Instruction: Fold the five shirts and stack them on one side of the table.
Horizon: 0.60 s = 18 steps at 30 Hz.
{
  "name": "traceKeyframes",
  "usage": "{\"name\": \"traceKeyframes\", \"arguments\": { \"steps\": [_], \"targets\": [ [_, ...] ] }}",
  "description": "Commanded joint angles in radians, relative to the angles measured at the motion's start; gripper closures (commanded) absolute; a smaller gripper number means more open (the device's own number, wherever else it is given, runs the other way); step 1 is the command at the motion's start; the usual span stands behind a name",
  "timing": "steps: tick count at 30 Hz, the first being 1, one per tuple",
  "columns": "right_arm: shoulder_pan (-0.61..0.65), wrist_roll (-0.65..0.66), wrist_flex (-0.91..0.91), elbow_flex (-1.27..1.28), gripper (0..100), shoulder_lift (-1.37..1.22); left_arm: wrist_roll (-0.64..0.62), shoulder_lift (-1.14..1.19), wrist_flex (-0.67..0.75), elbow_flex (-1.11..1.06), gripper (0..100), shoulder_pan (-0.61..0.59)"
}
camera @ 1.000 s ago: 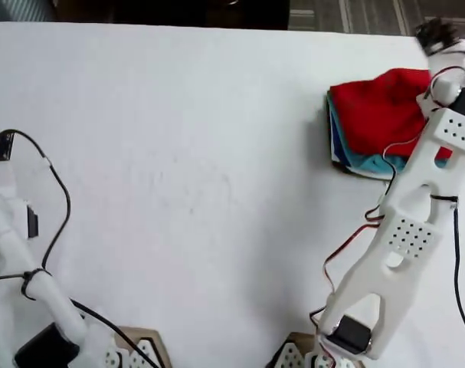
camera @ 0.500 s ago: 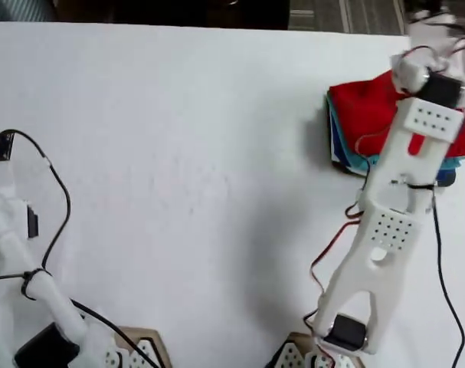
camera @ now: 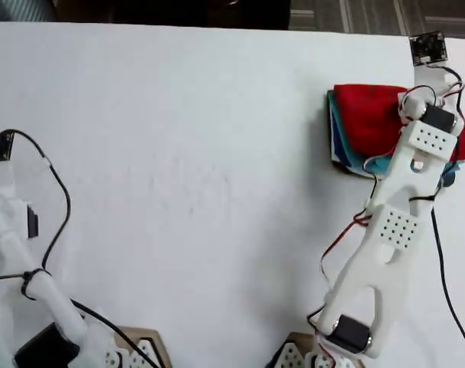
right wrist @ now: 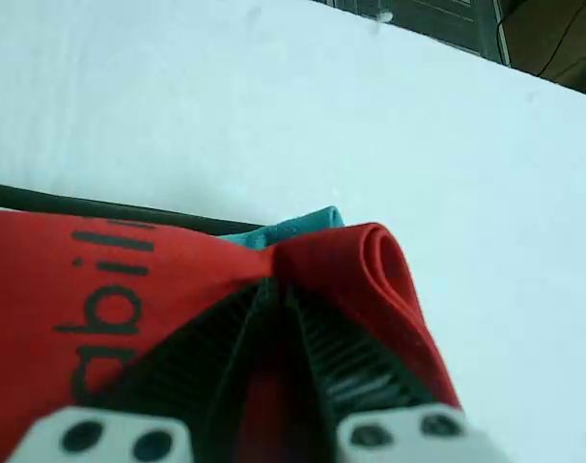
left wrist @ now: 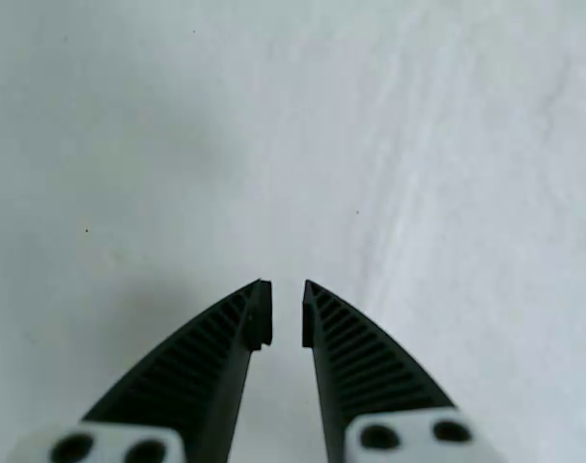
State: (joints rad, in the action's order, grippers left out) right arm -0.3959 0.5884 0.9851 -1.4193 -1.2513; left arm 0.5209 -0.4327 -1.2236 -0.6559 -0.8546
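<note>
Folding looks close to finished from my seat. A stack of folded shirts [camera: 347, 157] lies at one side of the white tabletop [camera: 186, 153], and no loose shirt lies anywhere away from that stack. On top of the stack is a red folded shirt [camera: 370, 115] with dark lettering. Under it a teal shirt [camera: 356, 162] sticks out at the stack's edge, with thin slivers of other layers below. I cannot count those layers well enough to confirm all five are there.

My right pincer [right wrist: 278, 289] is down on top of the stack. Its jaws are drawn together on a pucker of the red cloth, just beside a rolled fold at the shirt's corner. The edge of a dark folded shirt runs along the stack's far edge in the right wrist view.

My left pincer [left wrist: 281, 313] hangs over bare tabletop, well apart from the stack. Its jaws stand slightly apart with nothing between them.

As I judge it, what remains is letting go of the red shirt, flattening that rolled corner so the top layer lies square, and lifting the right arm off the stack.
</note>
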Motion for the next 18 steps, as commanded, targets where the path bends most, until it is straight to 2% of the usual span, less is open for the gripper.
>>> {"name": "traceKeyframes", "arguments": {
  "steps": [1,4,8,18],
  "targets": [
    [-0.015,-0.008,-0.001,-0.014,98.0,0.051,-0.002,-0.037,0.014,0.013,92,0.012],
    [-0.010,-0.011,0.001,-0.014,98.0,0.137,-0.002,-0.037,0.014,0.013,92,0.012],
    [0.002,-0.092,0.021,-0.014,97.8,0.260,-0.002,-0.037,0.014,0.012,92,0.011],
    [0.045,-0.114,0.371,-0.014,97.8,0.430,-0.008,-0.037,0.006,0.012,92,0.008]
  ]
}}
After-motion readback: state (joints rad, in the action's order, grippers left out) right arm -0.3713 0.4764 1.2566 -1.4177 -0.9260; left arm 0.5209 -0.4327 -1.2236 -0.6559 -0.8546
